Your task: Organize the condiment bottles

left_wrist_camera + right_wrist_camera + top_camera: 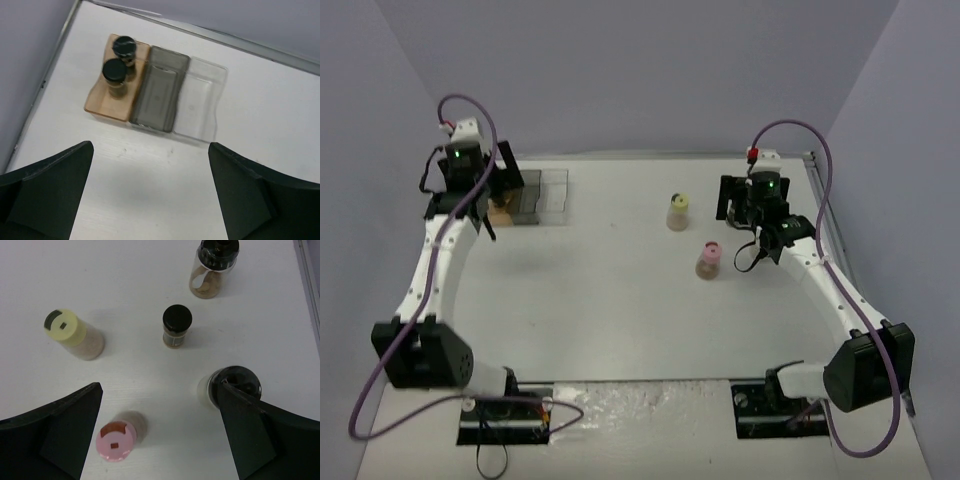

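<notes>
Now the right jaws stand wide apart over the white worktop (150, 290) and hold nothing. Closest to them, low between their two dark fingers (55, 440), stands the pink-capped bottle (116, 441). A round clear bottle with a black cap (235, 384) stands at the tip of the other finger, partly hidden behind it; I cannot tell if they touch. A bit further out, off to the left side, is the yellow-capped bottle (70, 332). Straight ahead of the gap is a narrow dark bottle with a black cap (176, 326). Furthest out, ahead and a little to the right, stands a second clear bottle with a black knob cap (215, 265). The left jaws are wide apart too, with nothing between them. Well ahead of them lies the three-part tray (150, 127). Its brown part (102, 107) is off to the left, the grey part (160, 95) is in the middle and the clear part (200, 100) is on the right. Two black-capped bottles stand upright in the brown part, the nearer bottle (115, 75) just in front of the farther bottle (124, 47).
</notes>
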